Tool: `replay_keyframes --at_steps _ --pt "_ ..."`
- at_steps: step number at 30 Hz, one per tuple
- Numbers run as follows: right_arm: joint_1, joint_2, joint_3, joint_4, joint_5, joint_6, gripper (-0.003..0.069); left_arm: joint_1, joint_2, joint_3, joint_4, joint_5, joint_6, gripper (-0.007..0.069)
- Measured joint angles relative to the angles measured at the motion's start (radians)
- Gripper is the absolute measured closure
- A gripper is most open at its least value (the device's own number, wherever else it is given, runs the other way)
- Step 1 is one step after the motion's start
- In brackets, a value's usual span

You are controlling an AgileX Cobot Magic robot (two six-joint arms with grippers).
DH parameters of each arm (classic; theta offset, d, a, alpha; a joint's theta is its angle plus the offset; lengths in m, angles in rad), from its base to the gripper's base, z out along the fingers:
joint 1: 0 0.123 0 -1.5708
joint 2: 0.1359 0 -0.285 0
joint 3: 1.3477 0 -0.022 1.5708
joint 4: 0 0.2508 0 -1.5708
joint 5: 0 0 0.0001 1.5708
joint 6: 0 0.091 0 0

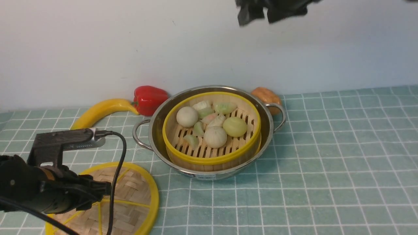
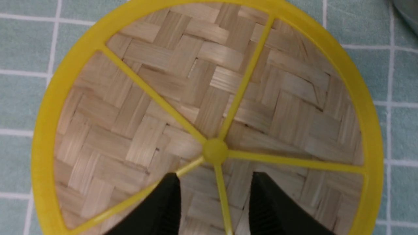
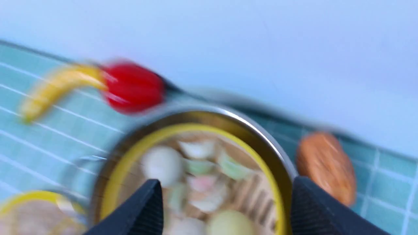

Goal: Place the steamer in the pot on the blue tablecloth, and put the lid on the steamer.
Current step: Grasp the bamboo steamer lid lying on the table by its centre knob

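the blue tablecloth (image 1: 326, 156), pale blue-green with a grid of thin white lines, is the largest thing and carries the pot (image 1: 232, 172), a wide, shiny steel one with a looped handle at each side.

the steamer (image 1: 213, 160) is next in size and sits inside the pot, slatted floor showing and yellow rim uppermost. the lid (image 1: 130, 186) lies flat on the cloth, in front of the pot and to its left, woven face and yellow spokes up.

the left pincer (image 2: 215, 199) is released, its two fingers parted above the lid with nothing between them; it is to the left of the pot and nearer the camera. the right pincer (image 3: 227, 207) is released too, wide apart and empty, up above the pot.

the banana (image 1: 101, 109) lies to the left of the pot, towards the back. the red pepper (image 1: 150, 99) is just beside the pot, at its back left, and the brown lump (image 1: 266, 96) is just beside it at the back right. inside the pot, on the steamer's floor, are two white balls (image 1: 215, 137), a yellow-green ball (image 1: 234, 127) and, smaller still, some pale green, white and pinkish pieces (image 1: 224, 107).
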Motion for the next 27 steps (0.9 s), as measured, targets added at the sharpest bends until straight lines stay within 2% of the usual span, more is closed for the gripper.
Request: replay_keyframes --at_steps 4,9,14,15,20,21,22,25,27 --pt "0.000 -0.191 -0.001 0.107 -0.003 -0.049 0.0155 0.000 0.093 0.000 -0.003 -0.061 0.000 0.0340" --pt "0.000 -0.401 -0.003 0.164 -0.003 -0.070 0.0155 0.000 0.190 -0.001 -0.004 -0.127 0.000 0.0357" --pt "0.000 -0.574 -0.004 0.144 -0.003 -0.095 0.0155 -0.001 0.203 -0.005 -0.005 -0.162 0.000 0.0513" --pt "0.000 -0.591 -0.004 0.134 -0.003 -0.100 0.0155 -0.001 0.203 -0.005 -0.005 -0.162 0.000 0.0519" --pt "0.000 -0.715 0.048 0.007 -0.005 -0.115 0.0155 -0.001 0.181 -0.005 -0.006 -0.140 0.000 0.0517" --pt "0.000 -0.769 0.100 -0.072 -0.005 -0.115 0.0155 -0.001 0.162 -0.004 -0.006 -0.111 0.000 0.0517" --pt "0.000 -0.775 0.107 -0.082 -0.005 -0.115 0.0155 -0.001 0.158 -0.004 -0.006 -0.106 0.000 0.0517" --pt "0.000 -0.873 0.252 -0.252 -0.005 -0.090 0.0155 -0.001 0.085 -0.002 -0.004 -0.039 0.000 0.0517" --pt "0.000 -0.939 0.386 -0.386 -0.005 -0.041 0.0155 -0.001 0.016 -0.005 0.014 0.017 0.000 0.0517"
